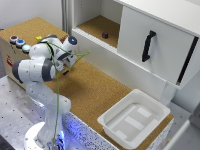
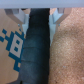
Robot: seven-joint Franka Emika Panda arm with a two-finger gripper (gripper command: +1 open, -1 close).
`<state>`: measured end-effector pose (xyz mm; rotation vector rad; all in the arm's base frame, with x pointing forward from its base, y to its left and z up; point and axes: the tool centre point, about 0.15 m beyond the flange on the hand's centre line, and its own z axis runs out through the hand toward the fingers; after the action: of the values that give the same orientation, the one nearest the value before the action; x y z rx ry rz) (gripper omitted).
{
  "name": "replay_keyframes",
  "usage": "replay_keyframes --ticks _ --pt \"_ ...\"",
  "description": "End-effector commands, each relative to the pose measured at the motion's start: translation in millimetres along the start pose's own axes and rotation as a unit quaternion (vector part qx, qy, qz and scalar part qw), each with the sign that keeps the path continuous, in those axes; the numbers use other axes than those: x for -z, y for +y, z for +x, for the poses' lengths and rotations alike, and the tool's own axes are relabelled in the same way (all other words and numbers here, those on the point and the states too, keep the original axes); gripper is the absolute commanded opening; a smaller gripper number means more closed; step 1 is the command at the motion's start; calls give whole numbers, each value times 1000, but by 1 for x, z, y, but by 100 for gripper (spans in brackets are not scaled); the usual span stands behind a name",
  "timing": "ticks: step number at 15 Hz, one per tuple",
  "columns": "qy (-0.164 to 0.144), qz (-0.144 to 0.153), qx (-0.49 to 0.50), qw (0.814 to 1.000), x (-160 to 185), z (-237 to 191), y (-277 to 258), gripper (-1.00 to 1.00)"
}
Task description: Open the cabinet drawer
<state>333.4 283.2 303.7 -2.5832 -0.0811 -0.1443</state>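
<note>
The hand [image 1: 66, 64] is hovering open and empty over the worktop [image 1: 95, 90], well apart from the cabinet [image 1: 150, 35]; approach is beginning, needing travel toward the black handle [image 1: 147, 46].

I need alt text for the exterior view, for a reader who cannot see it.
A white robot arm stands beside a cork-topped table, its gripper far from the white cabinet and its black vertical handle. A white tray sits near the table's edge.
</note>
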Motion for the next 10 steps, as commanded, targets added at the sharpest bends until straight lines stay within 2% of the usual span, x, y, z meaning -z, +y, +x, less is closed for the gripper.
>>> replay_keyframes --ticks 1,10 --pt "-4 30 9 1000 2 6 39 -100" --pt "7 19 -2 1000 17 3 66 -100"
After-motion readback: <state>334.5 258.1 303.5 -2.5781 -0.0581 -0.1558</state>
